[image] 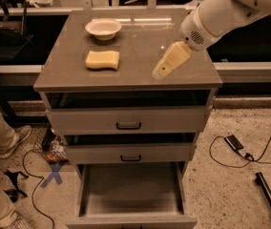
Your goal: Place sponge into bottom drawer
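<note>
One gripper [159,73] hovers over the worktop [140,44] front, fingers wide open; we see the sponge [102,59] well apart, bottom drawer [131,190] open.

White arm [235,6], thick and smooth, enters from the upper right corner and slopes down toward the left. It ends at the wrist [195,34], a rounded white housing with a small dotted grille on its face. Off the wrist hangs the cream gripper [161,72], tapered, angled down-left, tip lowest, right of centre in the upper half of the camera view.
</note>
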Motion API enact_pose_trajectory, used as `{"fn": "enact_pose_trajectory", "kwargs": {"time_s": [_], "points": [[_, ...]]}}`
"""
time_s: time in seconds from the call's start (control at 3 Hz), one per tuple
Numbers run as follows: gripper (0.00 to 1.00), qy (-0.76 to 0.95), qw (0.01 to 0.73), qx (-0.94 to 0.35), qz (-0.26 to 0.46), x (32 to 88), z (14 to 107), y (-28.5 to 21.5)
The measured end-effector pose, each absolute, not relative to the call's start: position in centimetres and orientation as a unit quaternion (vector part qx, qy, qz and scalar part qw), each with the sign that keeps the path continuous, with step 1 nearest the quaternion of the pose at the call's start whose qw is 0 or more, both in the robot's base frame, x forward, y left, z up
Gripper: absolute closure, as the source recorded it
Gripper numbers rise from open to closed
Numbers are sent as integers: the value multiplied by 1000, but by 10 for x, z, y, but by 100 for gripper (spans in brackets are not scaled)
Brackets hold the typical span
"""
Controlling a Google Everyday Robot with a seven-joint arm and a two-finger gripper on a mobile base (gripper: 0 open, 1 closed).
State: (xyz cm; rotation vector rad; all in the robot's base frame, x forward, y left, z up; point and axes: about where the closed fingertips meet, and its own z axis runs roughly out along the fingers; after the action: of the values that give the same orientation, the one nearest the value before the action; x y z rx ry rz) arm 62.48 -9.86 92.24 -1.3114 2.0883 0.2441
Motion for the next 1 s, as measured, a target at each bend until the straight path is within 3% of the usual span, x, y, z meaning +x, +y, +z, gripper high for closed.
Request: {"fn": "enact_pose_trajectory", "kwargs": {"time_s": [1.0], "points": [[0, 790, 339, -481, 173, 690, 855, -2]]}}
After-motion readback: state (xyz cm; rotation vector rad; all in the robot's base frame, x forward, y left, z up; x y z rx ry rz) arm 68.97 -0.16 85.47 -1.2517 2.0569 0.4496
